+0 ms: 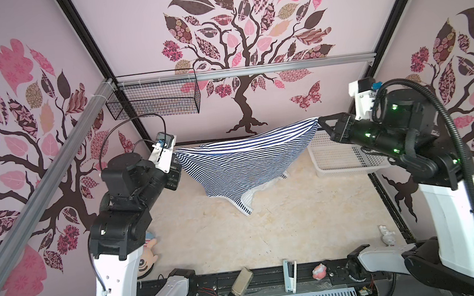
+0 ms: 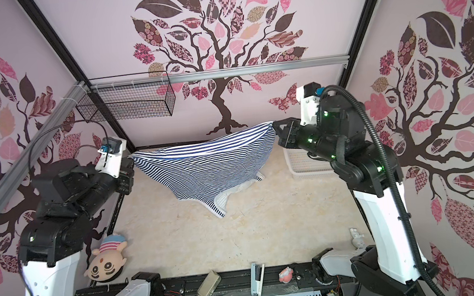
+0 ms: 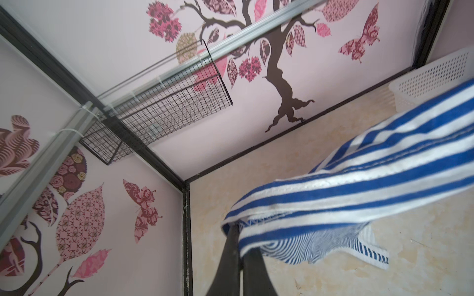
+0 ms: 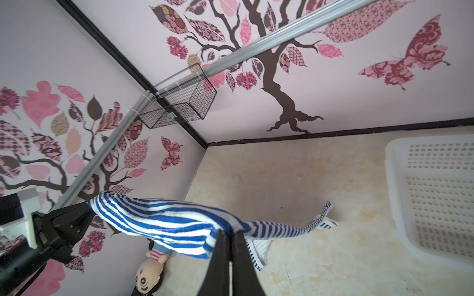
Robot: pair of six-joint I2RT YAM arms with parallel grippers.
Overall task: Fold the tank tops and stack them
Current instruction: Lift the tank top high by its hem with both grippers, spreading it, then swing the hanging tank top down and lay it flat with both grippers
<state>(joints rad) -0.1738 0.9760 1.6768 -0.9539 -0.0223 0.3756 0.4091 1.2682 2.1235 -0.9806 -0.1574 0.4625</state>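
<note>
Sideways the tank top (image 1: 240,160) spans left pincer (image 3: 239,226) to right pincer (image 4: 231,232), both clenched on it.

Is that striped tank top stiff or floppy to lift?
Likely floppy: the tank top hangs loosely below its nearly straight upper edge between the left gripper and right gripper. Probably light, since two pinched corners carry it. Its low end may drag on the table.

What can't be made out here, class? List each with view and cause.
Both top views: left end effector hidden behind its own wrist.
In a top view: plush doll mostly behind the left arm.
Both top views: white basket partly under the right arm.
All views: tank top outline lost in folds.
</note>
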